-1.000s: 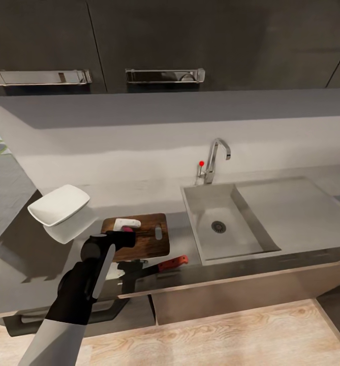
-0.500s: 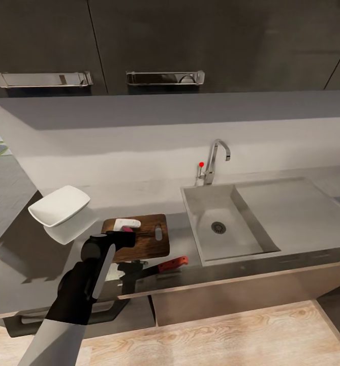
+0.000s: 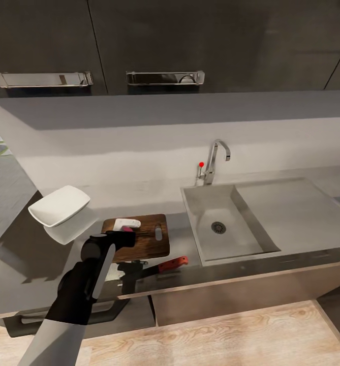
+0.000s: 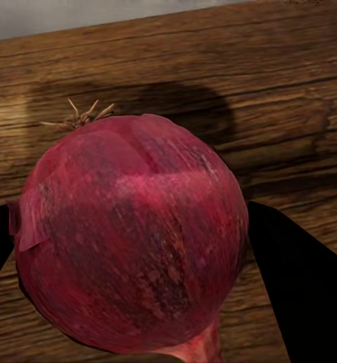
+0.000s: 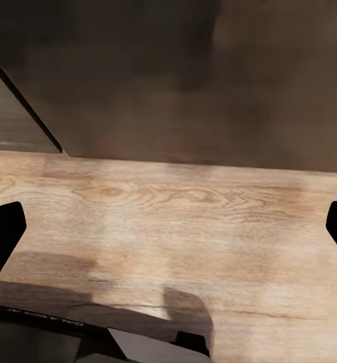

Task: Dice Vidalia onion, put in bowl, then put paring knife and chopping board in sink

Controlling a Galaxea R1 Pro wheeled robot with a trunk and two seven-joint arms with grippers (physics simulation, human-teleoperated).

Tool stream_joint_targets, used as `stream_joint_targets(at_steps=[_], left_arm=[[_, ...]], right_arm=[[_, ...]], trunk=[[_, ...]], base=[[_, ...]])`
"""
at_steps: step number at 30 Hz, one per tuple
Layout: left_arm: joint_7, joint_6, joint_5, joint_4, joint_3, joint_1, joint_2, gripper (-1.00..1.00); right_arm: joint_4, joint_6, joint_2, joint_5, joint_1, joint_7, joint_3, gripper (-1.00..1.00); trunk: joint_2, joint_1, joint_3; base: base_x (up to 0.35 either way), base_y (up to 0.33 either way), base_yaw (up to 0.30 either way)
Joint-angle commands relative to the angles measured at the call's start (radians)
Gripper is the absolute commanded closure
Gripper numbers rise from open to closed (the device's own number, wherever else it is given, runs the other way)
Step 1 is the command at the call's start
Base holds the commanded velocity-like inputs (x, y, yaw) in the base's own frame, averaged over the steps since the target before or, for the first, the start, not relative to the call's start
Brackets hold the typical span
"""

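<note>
Currently my left gripper (image 4: 131, 249) clamps the onion (image 4: 131, 242) above the chopping board (image 4: 289, 113); firm, round, slippery-skinned, so grip mid-girth. Right gripper (image 5: 168, 227) spread wide.

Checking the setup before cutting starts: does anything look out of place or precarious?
Yes. The knife lies off the board, close to the counter's front edge, where it might get knocked off. The onion sits between the left gripper's fingers over the board.

text: none legible — labels: none | brands: none | numbers, signs: none
</note>
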Motion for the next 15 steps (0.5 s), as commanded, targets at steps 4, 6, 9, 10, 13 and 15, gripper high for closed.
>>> stream_joint_targets(at_steps=[4, 6, 9, 10, 13, 15], left_arm=[[0.004, 0.003, 0.000, -0.003, -0.001, -0.001, 0.000, -1.00], [0.004, 0.002, 0.000, -0.001, -0.001, -0.001, 0.000, -1.00], [0.004, 0.002, 0.000, 0.000, -0.001, -0.001, 0.000, -1.00], [0.004, 0.002, 0.000, 0.001, -0.001, -0.001, 0.000, -1.00], [0.005, 0.002, 0.000, 0.001, -0.001, -0.001, 0.000, -1.00], [0.005, 0.003, 0.000, 0.002, -0.001, -0.001, 0.000, -1.00]], right_arm=[[-0.001, 0.000, 0.000, 0.009, 0.000, -0.004, -0.001, -1.00], [-0.001, 0.000, 0.000, 0.009, 0.000, -0.004, -0.001, -1.00], [-0.001, 0.000, 0.000, 0.009, 0.000, -0.004, -0.001, -1.00], [-0.001, 0.000, 0.000, 0.009, 0.000, -0.004, -0.001, -1.00], [-0.001, 0.000, 0.000, 0.009, 0.000, -0.004, -0.001, -1.00], [-0.001, 0.000, 0.000, 0.009, 0.000, -0.004, -0.001, -1.00]], trunk=[[-0.002, 0.001, -0.002], [-0.002, 0.001, -0.002], [-0.002, 0.001, -0.002], [-0.002, 0.001, -0.002], [-0.002, 0.001, -0.002], [-0.002, 0.001, -0.002]], base=[[0.000, 0.000, 0.000], [0.000, 0.000, 0.000], [0.000, 0.000, 0.000], [0.000, 0.000, 0.000], [0.000, 0.000, 0.000], [0.000, 0.000, 0.000]])
